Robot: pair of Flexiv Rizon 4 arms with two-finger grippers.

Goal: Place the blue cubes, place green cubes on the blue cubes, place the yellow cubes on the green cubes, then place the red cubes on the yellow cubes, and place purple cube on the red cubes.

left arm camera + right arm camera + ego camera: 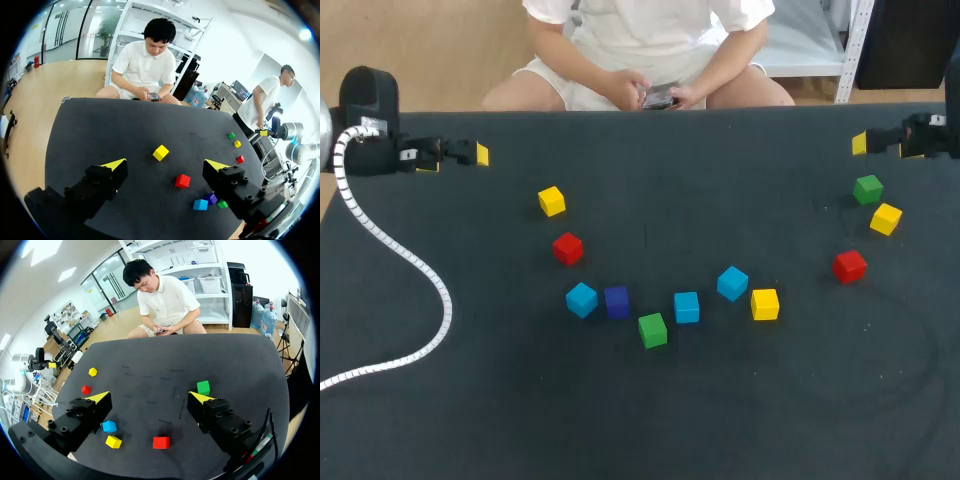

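Observation:
My left gripper (455, 160) (166, 166) hangs open and empty over the table's back left corner. At the back right, my right gripper (885, 148) (150, 399) is open and empty too. Three light blue cubes (581, 299) (686, 307) (732, 283), a purple cube (616, 301) (212, 198), a green cube (652, 329) and a yellow cube (765, 303) lie in an arc mid-table. Behind them on the left are a yellow cube (551, 201) (160, 152) and a red cube (568, 248) (182, 181). Near the right gripper lie a green cube (867, 188) (203, 387), a yellow cube (885, 218) and a red cube (850, 266) (161, 442).
A white corrugated cable (410, 265) trails from my left arm across the black table (650, 410) towards its front left edge. All cubes stand singly, none stacked.

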